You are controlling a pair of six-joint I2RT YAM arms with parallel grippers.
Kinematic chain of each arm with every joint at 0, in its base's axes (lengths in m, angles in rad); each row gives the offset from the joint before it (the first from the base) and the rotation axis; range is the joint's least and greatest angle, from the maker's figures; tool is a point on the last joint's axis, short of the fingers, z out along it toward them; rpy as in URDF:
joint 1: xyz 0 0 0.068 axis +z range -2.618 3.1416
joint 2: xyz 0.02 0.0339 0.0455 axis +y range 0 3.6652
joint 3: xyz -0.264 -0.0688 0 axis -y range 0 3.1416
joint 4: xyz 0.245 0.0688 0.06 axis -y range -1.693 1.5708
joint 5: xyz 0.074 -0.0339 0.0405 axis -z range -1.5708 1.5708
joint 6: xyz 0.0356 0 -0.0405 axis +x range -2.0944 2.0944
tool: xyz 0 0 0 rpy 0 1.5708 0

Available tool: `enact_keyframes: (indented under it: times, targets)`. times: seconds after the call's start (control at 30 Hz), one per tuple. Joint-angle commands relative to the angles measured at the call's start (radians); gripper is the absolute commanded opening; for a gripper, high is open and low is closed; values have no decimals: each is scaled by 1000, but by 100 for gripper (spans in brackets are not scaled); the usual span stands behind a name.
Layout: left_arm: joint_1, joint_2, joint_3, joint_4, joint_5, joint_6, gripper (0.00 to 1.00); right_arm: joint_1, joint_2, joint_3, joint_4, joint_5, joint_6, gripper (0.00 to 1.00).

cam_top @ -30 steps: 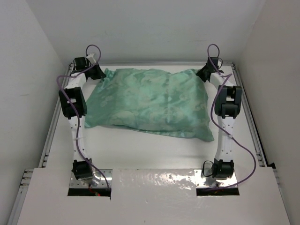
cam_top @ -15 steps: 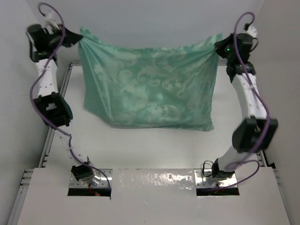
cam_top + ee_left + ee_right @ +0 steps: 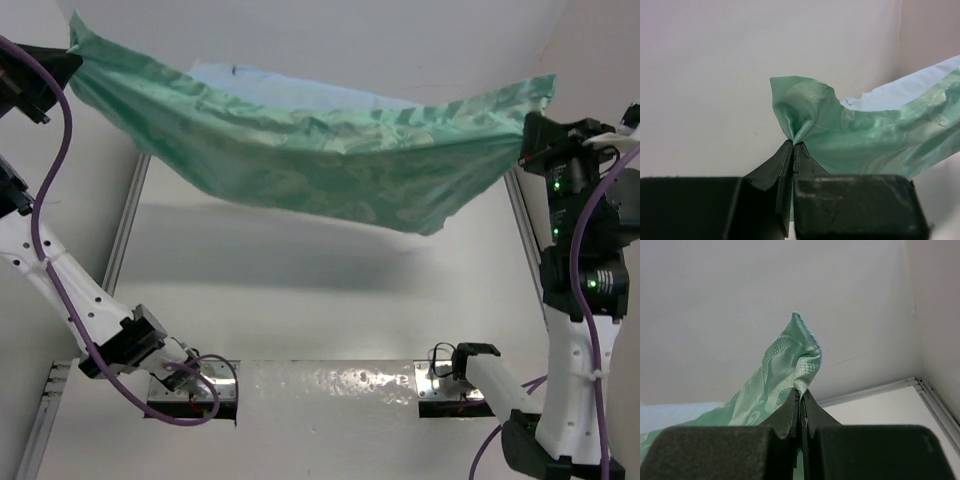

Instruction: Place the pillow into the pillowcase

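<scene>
The pillowcase hangs in the air above the table, stretched between both arms and sagging in the middle. Its shiny sea-green patterned face is turned toward the camera, and a strip of the light blue face shows along the top. My left gripper is shut on its upper left corner, with the fabric bunched at the fingertips. My right gripper is shut on the right corner, the cloth pinched at its tips. The pillow is not visible as a separate thing.
The white table lies below the hanging cloth, with metal rails on its left and right sides. White walls close in the back and both sides. A white ledge covers the near edge by the arm bases.
Both arms have risen and spread outward, lifting the pillowcase off the table. It went from lying flat to hanging, and is now pulled wide and high between the grippers.
</scene>
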Motion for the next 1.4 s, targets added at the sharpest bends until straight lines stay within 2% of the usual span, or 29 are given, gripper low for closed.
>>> enact_keyframes:
  times: [0.0,0.17,0.27,0.3,0.33,0.37,0.43,0.47,0.53,0.57,0.6,0.67,0.7,0.73,0.83,0.87,0.9,1.03,1.07,1.17,1.2,1.23,1.27,1.3,1.33,1.37]
  targets:
    - [45,74,-64,-36,118,-106,0,-7,-45,19,-93,56,-77,0]
    - [47,81,-78,-43,75,-70,0,-7,-41,22,-142,109,-102,0]
    - [33,92,-86,-184,-3,35,0,-7,-1,-21,-110,112,-102,0]
    - [19,92,-103,-230,-27,157,0,-7,16,-41,-96,110,-97,0]
    - [-29,92,-112,-353,-52,234,0,-7,37,-79,-67,99,-93,0]
    - [-65,97,-120,-431,-84,412,0,-7,89,-99,-54,89,-88,0]
    - [-179,136,-121,-654,-176,603,0,-7,154,-153,6,69,-68,0]
    - [-214,155,-132,-684,-207,676,0,-7,229,-171,32,66,-64,0]
    - [-272,210,-225,-584,-293,647,0,-9,319,-193,104,76,-59,0]
    - [-286,233,-300,-516,-323,586,0,-9,429,-185,121,79,-57,0]
    - [-297,258,-328,-402,-362,569,0,-9,489,-155,138,76,-56,0]
    - [-321,359,-365,-305,-472,528,0,-9,612,-112,204,49,-42,0]
    - [-326,399,-359,-242,-500,514,0,-7,736,-58,233,41,-33,0]
    - [-332,495,-344,-224,-543,502,0,-7,801,-21,293,32,-13,0]
    - [-353,691,-196,-192,-639,483,0,-7,1089,190,316,41,28,0]
    - [-361,742,-160,-184,-661,481,0,-7,1160,305,315,90,41,0]
    - [-372,838,-120,-181,-676,474,0,-7,1280,345,335,118,64,0]
    - [-378,1057,171,-197,-756,388,0,-7,1496,526,453,185,125,0]
    - [-383,1084,198,-189,-770,382,0,-7,1533,621,463,187,131,0]
    - [-393,1149,261,-184,-824,394,0,-1,1659,765,482,222,133,1]
    - [-395,1169,270,-181,-845,394,0,1,1683,770,512,251,125,9]
    - [-398,1178,281,-175,-851,394,0,1,1685,764,525,263,125,23]
    - [-401,1190,285,-177,-871,394,0,1,1683,758,529,277,113,47]
    - [-404,1194,287,-177,-879,397,10,1,1680,752,523,289,101,83]
    - [-407,1195,288,-177,-887,400,23,1,1662,743,510,300,87,99]
    - [-410,1189,290,-178,-903,403,49,1,1645,716,476,309,69,99]
